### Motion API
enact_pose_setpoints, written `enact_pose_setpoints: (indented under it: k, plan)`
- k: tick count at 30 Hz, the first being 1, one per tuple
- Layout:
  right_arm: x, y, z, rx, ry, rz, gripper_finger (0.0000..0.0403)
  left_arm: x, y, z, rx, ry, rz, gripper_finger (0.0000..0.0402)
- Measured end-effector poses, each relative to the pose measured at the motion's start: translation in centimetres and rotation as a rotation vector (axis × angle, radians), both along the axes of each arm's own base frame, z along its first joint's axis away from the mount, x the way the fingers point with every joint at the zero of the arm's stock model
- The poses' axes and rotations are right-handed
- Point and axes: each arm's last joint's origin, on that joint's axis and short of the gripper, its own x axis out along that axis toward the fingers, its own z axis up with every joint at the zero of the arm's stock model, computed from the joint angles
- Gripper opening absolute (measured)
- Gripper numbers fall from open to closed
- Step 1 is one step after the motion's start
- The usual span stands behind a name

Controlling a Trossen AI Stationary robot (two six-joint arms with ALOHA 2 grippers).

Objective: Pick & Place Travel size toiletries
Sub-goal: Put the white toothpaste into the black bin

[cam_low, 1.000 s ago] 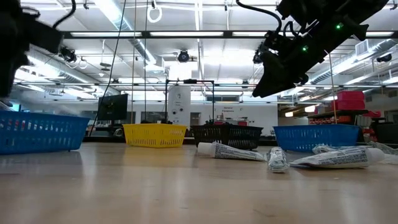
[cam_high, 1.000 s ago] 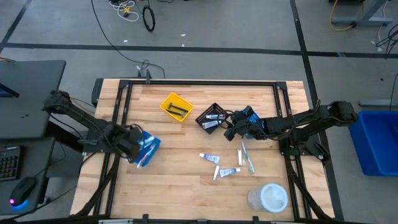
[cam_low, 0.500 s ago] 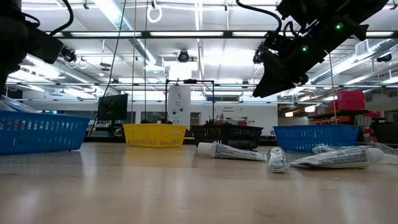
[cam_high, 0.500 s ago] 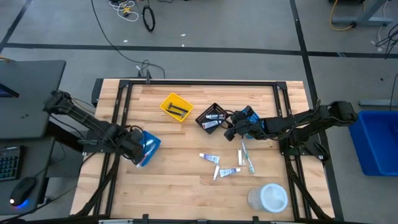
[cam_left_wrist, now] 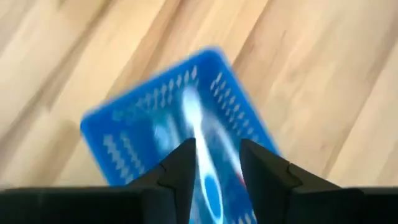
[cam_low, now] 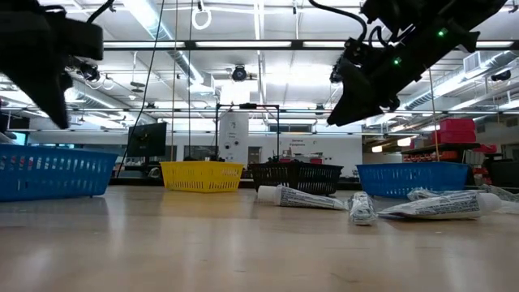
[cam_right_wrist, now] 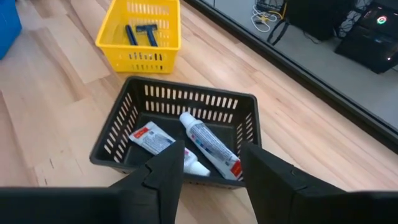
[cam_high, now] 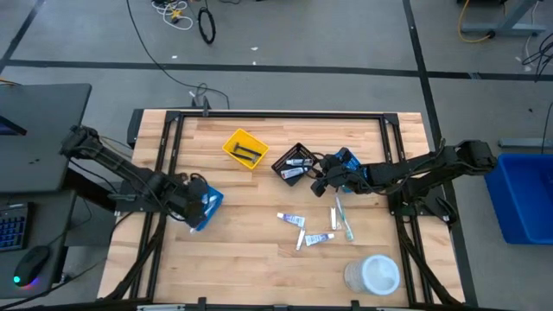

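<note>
Roughly halfway, by my judgement. The yellow bin (cam_right_wrist: 140, 29) holds dark blue razors (cam_right_wrist: 140, 33), the black bin (cam_right_wrist: 177, 134) holds two white tubes (cam_right_wrist: 210, 146), and the blue bin (cam_left_wrist: 176, 139) under the left arm has pale items lying in it, a slim toothbrush (cam_left_wrist: 200, 134) among them (too blurred to count). Left loose on the worktop (cam_high: 259, 259) are several small tubes (cam_high: 291, 219) and two toothbrushes (cam_high: 343, 217) near the round white tub (cam_high: 373, 276), all outside the bins.

The left end effector (cam_left_wrist: 217, 163) hangs directly above the blue bin with its fingers parted; the toothbrush shows in the gap between them, and I cannot tell whether it is free of them or in contact. The right end effector (cam_right_wrist: 210, 163) hovers over the black bin, fingers spread and gripping nothing, the tubes lying below it in the bin.

What remains, as I read it, is fetching the loose tubes and brushes and sorting each into its bin.
</note>
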Motion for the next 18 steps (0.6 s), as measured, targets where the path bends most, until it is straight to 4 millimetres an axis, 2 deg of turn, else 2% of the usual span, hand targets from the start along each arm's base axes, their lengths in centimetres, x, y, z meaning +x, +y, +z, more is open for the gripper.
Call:
enact_pose_setpoints:
  k: [7,11,18]
  plan:
    - [0.1,0.0,0.1,0.001,-0.017,0.001,0.0198,1.5,-0.2,0.7,0.003,-0.152,-0.034,0.0156]
    - [0.2,0.1,0.2,0.021,-0.023,0.037,0.0216,3.0,-0.4,1.8,0.066,-0.342,-0.070,0.0160]
    - [0.5,0.4,0.3,0.092,-0.046,0.136,0.0223,5.9,-1.2,3.9,0.119,-0.627,-0.245,0.0158]
